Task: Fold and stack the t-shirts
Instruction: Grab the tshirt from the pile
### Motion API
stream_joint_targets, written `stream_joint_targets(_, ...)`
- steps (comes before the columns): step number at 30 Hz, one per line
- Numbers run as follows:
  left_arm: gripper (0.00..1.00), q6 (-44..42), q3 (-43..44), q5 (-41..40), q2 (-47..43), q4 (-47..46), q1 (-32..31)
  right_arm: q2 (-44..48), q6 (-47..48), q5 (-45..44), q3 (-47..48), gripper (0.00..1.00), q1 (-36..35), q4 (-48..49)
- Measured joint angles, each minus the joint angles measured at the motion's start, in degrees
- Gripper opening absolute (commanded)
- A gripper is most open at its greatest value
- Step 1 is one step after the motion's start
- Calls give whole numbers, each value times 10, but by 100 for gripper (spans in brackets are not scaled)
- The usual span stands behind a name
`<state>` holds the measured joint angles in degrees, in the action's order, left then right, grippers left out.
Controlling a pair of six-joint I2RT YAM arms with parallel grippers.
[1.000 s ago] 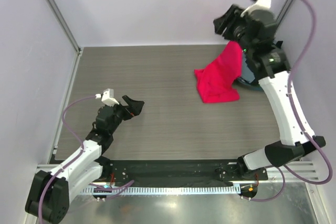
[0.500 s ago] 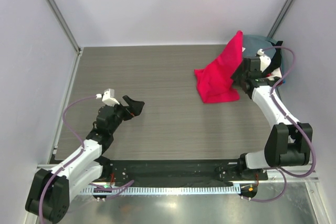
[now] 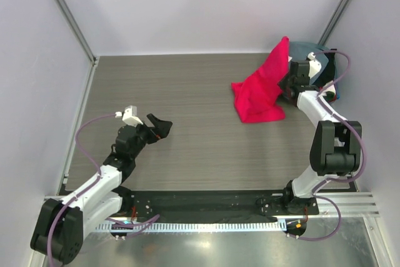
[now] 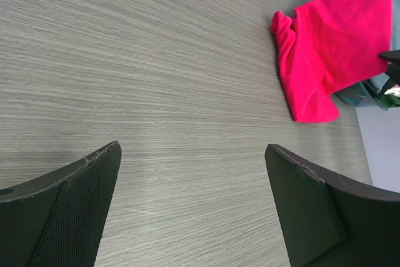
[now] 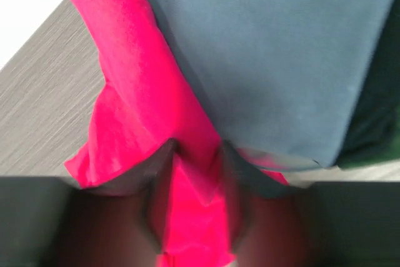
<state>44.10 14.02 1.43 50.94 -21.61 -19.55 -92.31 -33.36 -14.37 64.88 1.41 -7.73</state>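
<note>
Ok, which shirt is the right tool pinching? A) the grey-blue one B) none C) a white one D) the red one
D: the right wrist view shows the red shirt bunched between the fingers of the right tool, with the grey-blue shirt outside the grip.

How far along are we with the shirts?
Done: nothing folded or stacked. In hand: the right gripper pinches the red shirt, crumpled, draped from pile to table; the left gripper hangs open. To do: fold it, then the grey-blue shirt and the rest.
</note>
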Motion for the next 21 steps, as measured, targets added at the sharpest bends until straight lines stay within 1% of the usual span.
stream_joint_targets(1, 98, 0, 0, 1, 1, 0, 0, -6, -2, 2, 3, 16, 0, 4)
stream_joint_targets(2, 98, 0, 0, 2, 2, 0, 0, -10, -4, 4, 4, 8, 0, 7)
stream_joint_targets(3, 98, 0, 0, 2, 4, 0, 0, -13, -6, 6, 5, 1, 0, 9)
stream_joint_targets(9, 98, 0, 1, 4, 14, 0, 0, -9, -11, 31, 5, 1, 0, 20)
stream_joint_targets(14, 98, 0, 1, 10, 24, -1, 0, 31, 3, 113, 17, 1, -15, 36)
stream_joint_targets(16, 98, 0, 1, 12, 26, -1, 0, 54, 23, 137, 40, 1, -47, 39)
stream_joint_targets(18, 98, 0, 1, 12, 27, -3, 0, 83, 49, 158, 70, 1, -103, 38)
stream_joint_targets(21, 98, 0, 1, 12, 27, -6, 0, 136, 68, 197, 106, 1, -166, 38)
